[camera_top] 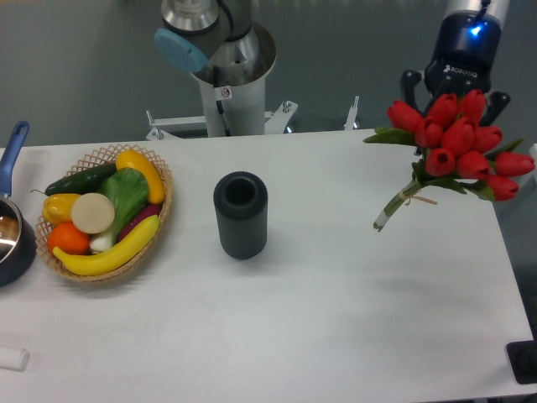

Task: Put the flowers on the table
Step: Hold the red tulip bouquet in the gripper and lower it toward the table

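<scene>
A: Held aloft at the right rear of the white worktop (336,319): the flowers (457,143), red tulip heads clustered uppermost, tied green stems slanting down and left, stem tips well above the surface.

B: And the gripper (453,94)?

A: Dark, blue-lit, directly behind the blooms. Jaws hidden by the tulip heads, so cannot tell whether clenched or released. Judging by the bunch hanging tilted in the air, probably grasping somewhere near the heads.

B: Elsewhere on the worktop?

A: Dark ribbed vase (241,215) upright near the centre, well apart from the stems. Woven basket (159,220) of fruit and vegetables at far left. Part of a dark pan (13,227) with blue handle at the left edge.

B: Risks from here?

A: Bunch close to the right edge; if let go while tilted, likely to roll or tip over the side. If lowered too hard, bent stems or crushed petals. Safer set down further inward, laid flat.
</scene>
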